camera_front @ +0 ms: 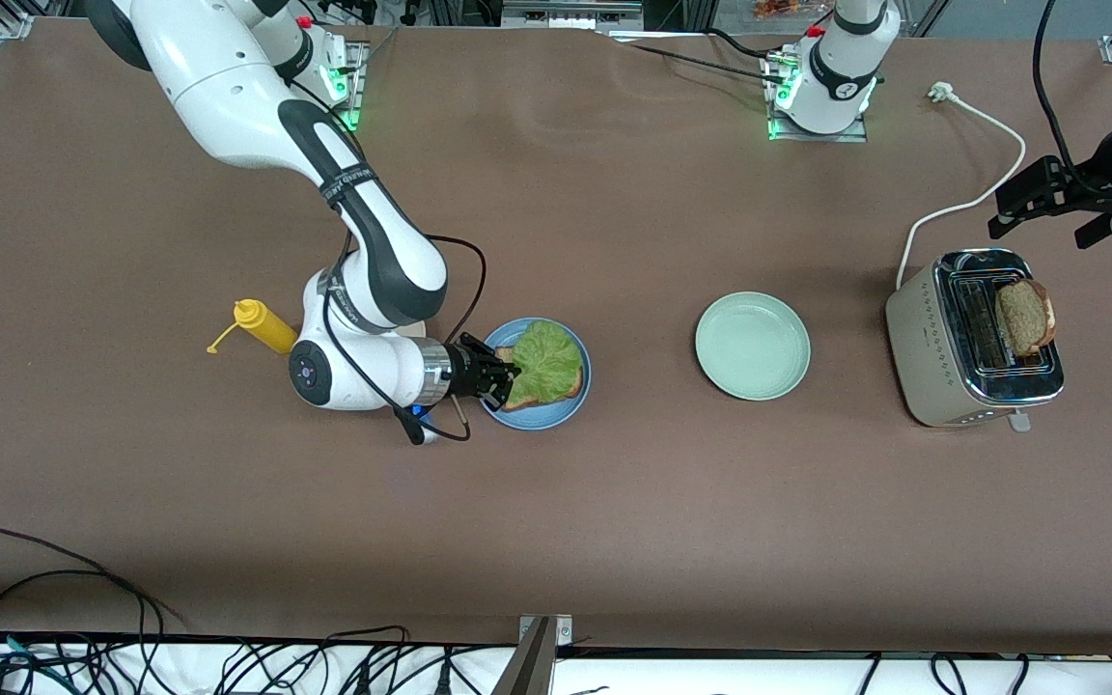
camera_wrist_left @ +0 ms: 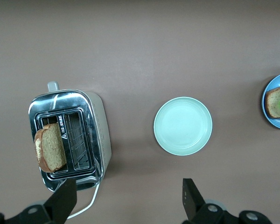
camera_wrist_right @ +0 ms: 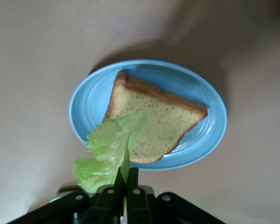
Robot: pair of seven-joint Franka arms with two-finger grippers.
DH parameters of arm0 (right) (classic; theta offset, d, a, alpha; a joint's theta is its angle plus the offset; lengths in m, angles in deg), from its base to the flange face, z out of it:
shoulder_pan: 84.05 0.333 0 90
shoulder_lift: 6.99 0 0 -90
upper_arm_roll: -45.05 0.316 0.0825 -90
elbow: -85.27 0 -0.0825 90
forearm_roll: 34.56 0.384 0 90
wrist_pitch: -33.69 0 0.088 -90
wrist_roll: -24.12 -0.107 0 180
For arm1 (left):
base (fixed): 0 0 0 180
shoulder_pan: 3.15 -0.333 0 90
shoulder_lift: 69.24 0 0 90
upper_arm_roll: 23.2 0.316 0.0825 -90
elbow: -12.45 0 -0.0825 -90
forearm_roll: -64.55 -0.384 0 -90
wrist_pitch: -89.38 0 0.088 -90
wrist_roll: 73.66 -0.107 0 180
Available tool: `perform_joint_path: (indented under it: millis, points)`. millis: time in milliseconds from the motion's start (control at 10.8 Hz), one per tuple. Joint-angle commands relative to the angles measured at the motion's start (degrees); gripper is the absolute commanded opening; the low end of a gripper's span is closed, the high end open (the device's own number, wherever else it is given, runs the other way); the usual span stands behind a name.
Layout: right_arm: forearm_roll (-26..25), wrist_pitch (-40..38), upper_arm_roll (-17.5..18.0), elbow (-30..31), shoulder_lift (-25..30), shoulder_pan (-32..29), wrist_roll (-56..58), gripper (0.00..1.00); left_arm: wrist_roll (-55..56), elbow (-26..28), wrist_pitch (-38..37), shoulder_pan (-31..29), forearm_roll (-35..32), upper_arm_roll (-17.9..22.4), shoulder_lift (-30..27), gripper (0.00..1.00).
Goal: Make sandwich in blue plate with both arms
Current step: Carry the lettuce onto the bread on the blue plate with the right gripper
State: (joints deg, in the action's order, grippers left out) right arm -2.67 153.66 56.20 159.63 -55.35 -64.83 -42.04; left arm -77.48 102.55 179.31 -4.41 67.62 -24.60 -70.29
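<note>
— Blue plate (camera_front: 556, 410), what's on it?
— One bread slice (camera_wrist_right: 158, 123) lying flat, a lettuce leaf (camera_front: 546, 361) over it, pinched at its edge by the clenched right gripper (camera_front: 501, 377).
— Any writing?
— None I can read.
— And the left gripper (camera_front: 1048, 208)?
— Spread wide, empty, above the toaster (camera_front: 942, 343), where a second slice (camera_front: 1024, 317) stands upright. A pale green plate (camera_front: 752, 346) sits between toaster and blue plate.
</note>
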Motion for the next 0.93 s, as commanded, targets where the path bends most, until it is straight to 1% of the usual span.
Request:
perform_joint_path:
  millis: [0,93,186,279,464,650,836]
  points:
    - [1.4,5.9,-0.4,2.2,-1.7,2.0,-1.0,0.36,-1.4,-1.0,-0.6,-0.1,-1.1,-0.1,0.3,1.0]
    - [1.3,7.1,-0.8,2.7,-1.7,2.3,-1.0,0.7,-1.4,-1.0,-0.6,-0.2,-1.1,-0.1,0.3,1.0]
    - [-0.3,7.0,-1.7,2.7,-1.5,2.5,-1.0,0.94,-1.4,-1.0,-0.5,-0.2,-1.1,-0.1,0.3,1.0]
    - [-3.5,6.8,-1.7,2.6,-1.0,2.6,-1.0,1.0,-1.4,-1.0,-0.5,-0.2,-1.1,-0.1,0.3,1.0]
    - [-10.7,4.7,-2.2,2.5,1.0,2.4,-0.9,1.0,-1.4,-1.0,-0.5,-0.2,-1.1,-0.2,0.1,1.0]
    - [-22.9,-2.1,-2.8,2.3,4.1,2.4,-0.6,1.0,-1.4,-0.7,-0.6,-0.3,-1.2,-0.1,-0.1,1.0]
    - [-33.7,-9.1,-3.5,2.3,6.9,2.0,1.2,1.0,-1.3,1.2,-0.8,-0.2,-1.3,0.0,-1.2,1.0]
